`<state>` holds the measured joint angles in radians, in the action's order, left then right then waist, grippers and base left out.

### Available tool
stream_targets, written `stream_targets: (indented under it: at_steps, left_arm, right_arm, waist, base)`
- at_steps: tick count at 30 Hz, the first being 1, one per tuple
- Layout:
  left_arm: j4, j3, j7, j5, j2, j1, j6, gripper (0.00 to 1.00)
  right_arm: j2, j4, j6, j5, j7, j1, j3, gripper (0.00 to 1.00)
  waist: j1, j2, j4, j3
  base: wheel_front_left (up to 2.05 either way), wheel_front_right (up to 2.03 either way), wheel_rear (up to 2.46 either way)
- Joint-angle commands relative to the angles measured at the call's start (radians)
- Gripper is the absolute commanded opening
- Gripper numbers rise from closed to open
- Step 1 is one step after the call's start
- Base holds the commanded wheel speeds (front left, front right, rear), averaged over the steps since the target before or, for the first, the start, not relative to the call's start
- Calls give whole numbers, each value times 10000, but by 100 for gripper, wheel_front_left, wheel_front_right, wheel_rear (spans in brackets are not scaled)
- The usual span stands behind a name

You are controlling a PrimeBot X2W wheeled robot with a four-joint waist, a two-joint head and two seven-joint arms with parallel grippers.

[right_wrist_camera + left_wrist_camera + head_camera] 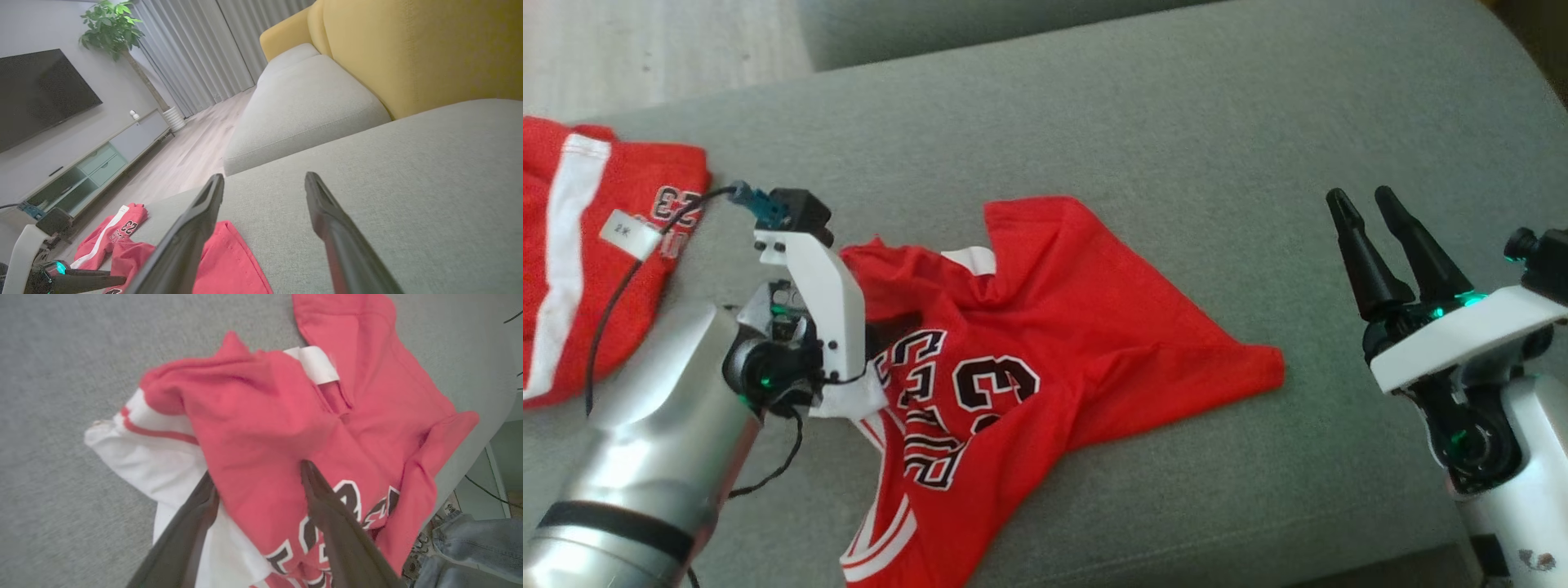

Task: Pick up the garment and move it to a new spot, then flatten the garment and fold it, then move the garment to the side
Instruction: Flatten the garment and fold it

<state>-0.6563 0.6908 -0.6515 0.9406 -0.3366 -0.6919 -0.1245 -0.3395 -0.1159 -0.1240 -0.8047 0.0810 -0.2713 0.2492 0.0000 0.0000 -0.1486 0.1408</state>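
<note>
Shorts (641, 286) lie left of crumpled jersey (1062, 327) on grey sofa (1176, 122).

The jersey (1094, 327) is soft matt cloth, the sofa seat (1176, 122) coarse woven fabric, the left forearm (662, 433) smooth silvery metal, the fingers (1364, 261) of the right gripper (1357, 194) matt dark plastic.

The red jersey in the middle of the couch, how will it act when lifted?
Probably floppy: the jersey lies crumpled in soft folds, so it would likely drape and hang. It looks thin, so likely light. Pushed, it would probably bunch on the cloth couch rather than slide.
</note>
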Motion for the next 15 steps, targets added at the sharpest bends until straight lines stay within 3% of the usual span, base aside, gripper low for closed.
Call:
stream_targets:
  at_steps: [1, 3, 4, 5, 15]
  left_arm:
    - [73, -287, -93, 209, -285, -677, -60, 100]
    - [-30, -6, -152, 372, -309, -788, -60, 100]
    - [-85, 78, -47, 403, -353, -860, -60, 46]
    - [-119, 161, 70, 441, -382, -937, -60, 0]
    - [162, 862, 813, 694, -838, -1990, -61, 0]
  right_arm:
    - [31, 430, -67, 105, 71, 82, -10, 100]
    - [163, 521, -67, 211, 176, 132, -104, 100]
    - [219, 563, -67, 257, 215, 155, -148, 100]
    - [264, 596, -67, 299, 247, 184, -193, 100]
    - [586, 876, -67, 608, 381, 318, -427, 100]
  waist:
    - [0, 0, -165, 159]
    - [0, 0, -200, 198]
    - [0, 0, -207, 211]
    - [0, 0, -208, 217]
    - [0, 0, -205, 321]
  base:
    - [0, 0, 0]
    - [0, 0, 0]
    - [0, 0, 0]
    - [0, 0, 0]
    - [0, 0, 0]
